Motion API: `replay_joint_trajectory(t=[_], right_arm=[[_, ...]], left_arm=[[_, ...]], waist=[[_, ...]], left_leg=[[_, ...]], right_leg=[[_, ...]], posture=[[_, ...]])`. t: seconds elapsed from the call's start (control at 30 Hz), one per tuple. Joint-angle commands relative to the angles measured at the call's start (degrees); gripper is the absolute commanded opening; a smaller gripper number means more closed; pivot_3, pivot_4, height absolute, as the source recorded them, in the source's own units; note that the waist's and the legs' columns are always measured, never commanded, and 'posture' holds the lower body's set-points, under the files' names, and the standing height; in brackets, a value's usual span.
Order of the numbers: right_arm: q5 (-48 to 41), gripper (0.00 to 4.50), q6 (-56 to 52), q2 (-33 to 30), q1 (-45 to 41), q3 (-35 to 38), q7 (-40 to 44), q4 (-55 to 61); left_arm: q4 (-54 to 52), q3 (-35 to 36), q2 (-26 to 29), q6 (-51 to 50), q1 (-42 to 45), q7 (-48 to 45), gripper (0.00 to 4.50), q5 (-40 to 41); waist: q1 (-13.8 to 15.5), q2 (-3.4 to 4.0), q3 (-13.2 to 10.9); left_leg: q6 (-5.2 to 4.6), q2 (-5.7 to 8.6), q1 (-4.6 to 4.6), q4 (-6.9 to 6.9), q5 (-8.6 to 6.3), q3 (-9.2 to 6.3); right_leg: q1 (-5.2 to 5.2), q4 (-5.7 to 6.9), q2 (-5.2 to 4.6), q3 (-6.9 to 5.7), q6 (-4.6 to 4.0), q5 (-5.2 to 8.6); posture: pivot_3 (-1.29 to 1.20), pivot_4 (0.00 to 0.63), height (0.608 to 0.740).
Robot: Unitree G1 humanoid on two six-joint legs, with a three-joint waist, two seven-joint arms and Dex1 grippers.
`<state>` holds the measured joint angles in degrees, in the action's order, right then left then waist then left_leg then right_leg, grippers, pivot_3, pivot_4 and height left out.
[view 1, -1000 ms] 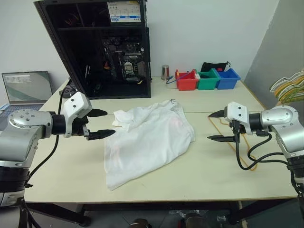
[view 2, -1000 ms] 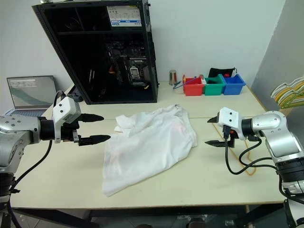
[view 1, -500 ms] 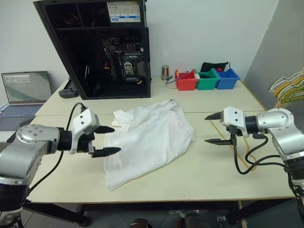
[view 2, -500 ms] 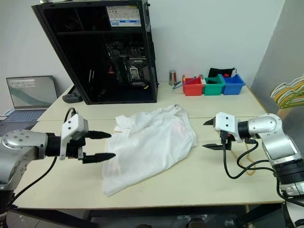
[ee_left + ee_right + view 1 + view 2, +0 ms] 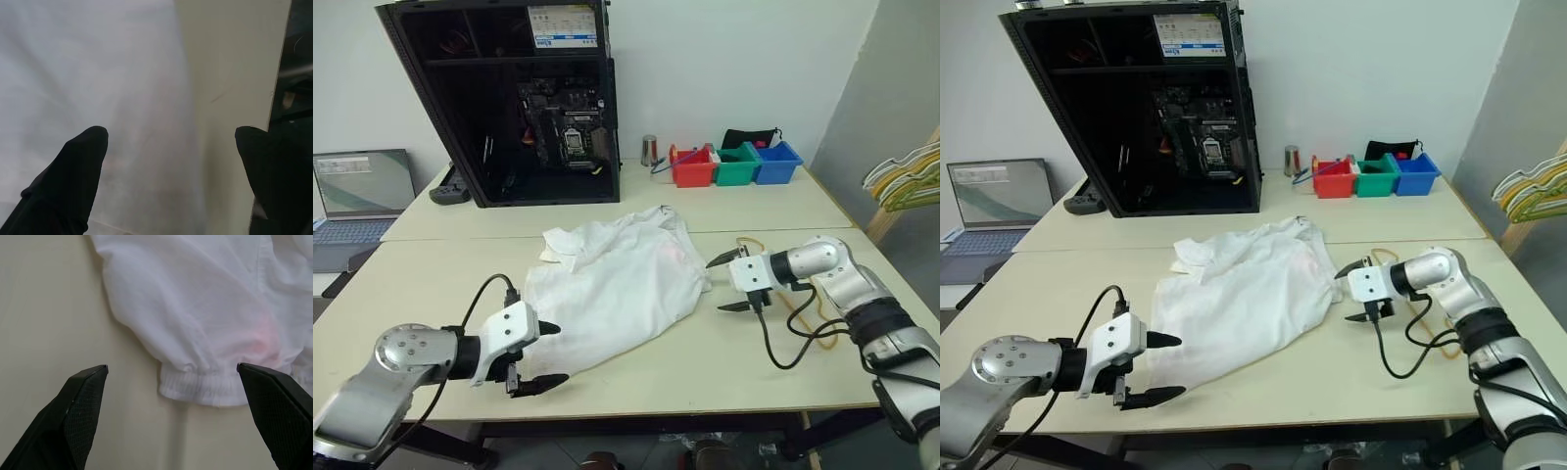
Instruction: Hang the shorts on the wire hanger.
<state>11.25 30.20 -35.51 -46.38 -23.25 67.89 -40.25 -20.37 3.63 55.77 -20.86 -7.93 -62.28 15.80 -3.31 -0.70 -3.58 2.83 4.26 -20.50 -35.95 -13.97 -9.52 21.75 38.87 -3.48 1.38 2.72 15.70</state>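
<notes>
The white, wrinkled shorts (image 5: 617, 284) lie spread across the middle of the table, with a faint pink patch near their right side. My left gripper (image 5: 560, 353) is open and low at the shorts' near left corner, by the table's front edge; the left wrist view has fabric (image 5: 73, 63) under one finger (image 5: 83, 161). My right gripper (image 5: 713, 285) is open just right of the shorts' elastic hem (image 5: 205, 389), not touching it. The thin yellowish wire hanger (image 5: 749, 241) lies flat on the table behind and under my right arm, partly hidden.
A black open computer case (image 5: 519, 98) stands at the back, with a laptop (image 5: 362, 186) far left. A metal can (image 5: 649, 150) and red, green and blue bins (image 5: 724, 164) sit back right. A bunch of thicker hangers (image 5: 906, 176) hangs off the table's right.
My left gripper has dropped and pulled back to the shorts' near corner at the front edge. My right gripper has moved left and down to the shorts' right hem, rolling as it went.
</notes>
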Motion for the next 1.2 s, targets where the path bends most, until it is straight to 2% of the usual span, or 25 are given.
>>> replay_joint_trajectory(t=[0.03,0.13,0.27,0.5,0.57,0.63,0.67,0.9,1.07,1.2], right_arm=[[4.5,4.48,5.8,1.7,-5.2,-1.2,-4.3,-7.9],[6.3,4.48,7.7,3.4,-7.7,-1.9,-6.1,-13.2],[13.8,4.48,11.3,6.3,-12.3,-6.4,-11.6,-21.5],[16.5,4.48,11.1,10.5,-15.4,-7.7,-13.3,-28.6],[16.3,4.50,9.9,11.3,-15.7,-7.3,-11.9,-29.8],[16.5,4.12,9.1,11.7,-16.1,-7.2,-11.3,-30.8],[16.6,3.96,8.9,11.7,-16.2,-7.2,-11.1,-31.1],[16.3,2.05,8.4,11.9,-16.5,-6.6,-10.0,-31.7],[15.4,1.03,8.3,11.4,-15.9,-5.8,-8.6,-31.2],[14.3,0.00,8.9,8.9,-13.8,-4.7,-6.5,-29.2]], left_arm=[[2.2,-0.9,-0.3,2.1,-0.2,0.5,4.50,-1.8],[3.7,-1.8,-0.6,3.0,-0.1,0.2,4.50,-2.4],[6.6,-3.4,-1.0,2.8,-0.7,-0.5,4.50,-2.8],[10.3,-4.7,-0.8,5.7,-0.3,-0.2,4.50,-5.8],[11.6,-4.8,-0.6,6.0,0.1,-0.4,4.11,-6.2],[12.3,-4.6,-0.4,6.0,0.3,-0.9,3.87,-6.0],[12.4,-4.5,-0.4,5.9,0.3,-0.9,3.56,-5.9],[12.7,-4.5,-0.4,6.1,1.1,-1.3,2.02,-5.7],[14.5,-5.1,-0.6,6.3,3.5,-1.6,1.16,-6.1],[18.3,-6.0,-0.5,7.7,7.2,-2.0,0.14,-7.5]], waist=[[0.0,0.00,0.0],[0.0,-0.01,0.0],[0.0,0.00,0.0],[-0.2,0.00,0.0],[-0.1,-0.02,0.0],[-0.2,0.00,0.0],[-0.1,0.00,0.0],[-0.1,0.01,0.0],[-0.1,0.01,0.0],[-0.1,0.01,0.0]], left_leg=[[0.00,0.00,0.02,0.01,0.00,0.01],[0.02,0.02,0.04,0.02,-0.01,0.08],[0.02,-0.01,0.23,0.10,-0.03,0.22],[0.02,-0.17,0.55,0.24,-0.04,0.30],[0.02,-0.17,0.59,0.24,-0.05,0.28],[0.02,-0.18,0.63,0.25,-0.05,0.29],[0.02,-0.19,0.64,0.25,-0.05,0.28],[0.01,-0.20,0.64,0.25,-0.06,0.27],[0.01,-0.19,0.64,0.25,-0.06,0.27],[0.02,-0.19,0.63,0.24,-0.06,0.26]], right_leg=[[0.00,0.00,0.02,0.03,-0.01,-0.01],[0.01,0.00,0.10,0.26,-0.02,-0.01],[0.00,0.03,0.21,0.71,-0.01,-0.02],[-0.04,0.10,0.35,0.90,-0.02,-0.01],[-0.06,0.10,0.36,0.91,-0.02,-0.02],[-0.08,0.10,0.37,0.92,-0.02,-0.02],[-0.08,0.11,0.38,0.91,-0.02,-0.02],[-0.08,0.12,0.39,0.91,-0.01,-0.01],[-0.07,0.12,0.39,0.91,-0.01,-0.01],[-0.07,0.12,0.39,0.89,-0.01,-0.01]], posture=[[-0.01,0.000,0.740],[-0.01,0.000,0.740],[0.00,0.000,0.740],[0.01,0.000,0.740],[0.02,0.000,0.740],[0.02,0.000,0.740],[0.02,0.000,0.740],[0.02,0.000,0.740],[0.01,0.000,0.740],[-0.01,0.000,0.740]])
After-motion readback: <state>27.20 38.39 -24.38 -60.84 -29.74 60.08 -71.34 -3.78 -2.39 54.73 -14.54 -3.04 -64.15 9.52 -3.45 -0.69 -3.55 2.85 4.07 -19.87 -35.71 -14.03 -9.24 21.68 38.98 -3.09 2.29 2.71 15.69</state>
